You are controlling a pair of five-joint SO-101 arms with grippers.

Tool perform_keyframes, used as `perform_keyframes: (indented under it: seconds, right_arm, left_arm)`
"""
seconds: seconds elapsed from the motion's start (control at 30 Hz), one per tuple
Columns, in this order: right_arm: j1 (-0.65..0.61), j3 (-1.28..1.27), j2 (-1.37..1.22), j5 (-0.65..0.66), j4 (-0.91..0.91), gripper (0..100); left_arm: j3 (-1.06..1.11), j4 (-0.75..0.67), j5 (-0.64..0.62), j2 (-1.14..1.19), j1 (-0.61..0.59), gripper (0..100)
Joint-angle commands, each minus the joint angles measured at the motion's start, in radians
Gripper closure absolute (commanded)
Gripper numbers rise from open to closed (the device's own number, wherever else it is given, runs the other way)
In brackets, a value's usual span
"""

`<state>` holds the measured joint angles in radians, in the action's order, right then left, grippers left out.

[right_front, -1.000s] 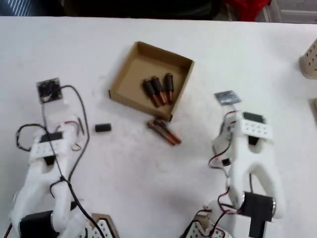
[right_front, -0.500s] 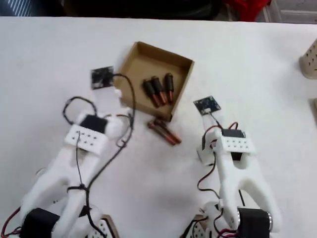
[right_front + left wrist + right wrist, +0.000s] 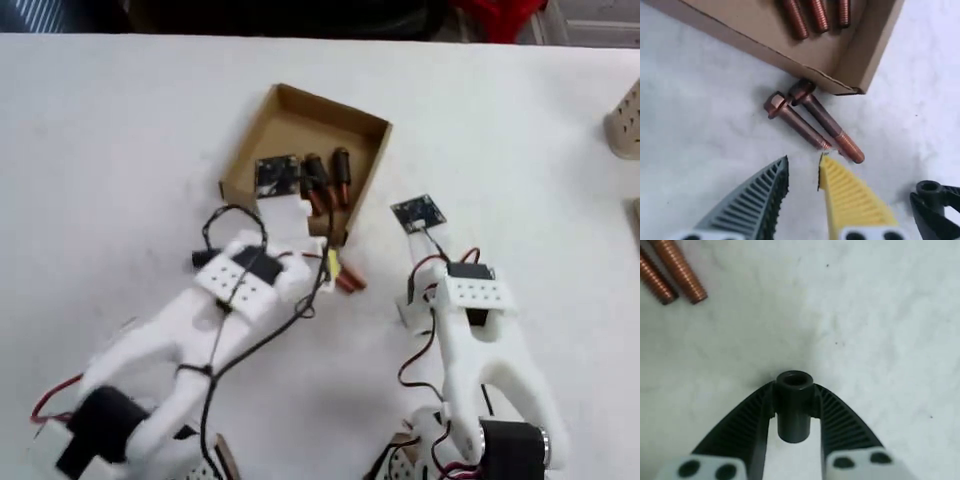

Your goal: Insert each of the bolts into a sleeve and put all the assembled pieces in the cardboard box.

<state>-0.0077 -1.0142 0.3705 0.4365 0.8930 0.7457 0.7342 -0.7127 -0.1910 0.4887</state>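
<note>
Copper bolts (image 3: 810, 122) are lying just beside the cardboard box's (image 3: 262, 130) near corner, the left gripper (image 3: 803, 167) hovering slightly spread at their threaded ends — better pinching one shank near its head — while the right gripper (image 3: 793, 388) is clamping a black sleeve (image 3: 794, 410).

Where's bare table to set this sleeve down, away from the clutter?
Bare table lies left of the box, and right of it, beyond the right gripper, which holds the sleeve. Crowded: the box's near corner, where two loose bolts lie just ahead of the left gripper.
</note>
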Motion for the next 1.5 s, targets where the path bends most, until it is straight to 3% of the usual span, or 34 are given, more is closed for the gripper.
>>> perform_keyframes:
  seconds: [0.0,0.57,0.83,0.97,1.1,1.47]
  right_arm:
    - [-0.008,0.008,0.031,0.003,-0.013,98.1]
    - [-0.010,0.008,0.031,0.003,-0.024,98.1]
    - [-0.010,0.006,0.031,0.003,-0.024,98.1]
    - [-0.010,0.006,0.031,0.003,-0.024,98.1]
    - [-0.010,0.006,0.031,0.003,-0.025,98.1]
    - [-0.010,0.006,0.031,0.003,-0.027,98.1]
  left_arm:
    - [-0.114,-0.002,-0.046,0.102,-0.021,85]
    - [-0.307,0.002,-0.089,0.398,-0.070,85]
    - [-0.315,0.006,-0.112,0.420,-0.084,85]
    - [-0.345,0.095,-0.012,0.418,-0.081,87]
    - [-0.358,0.129,0.055,0.418,-0.081,99]
    - [-0.354,0.178,0.133,0.418,-0.085,98]
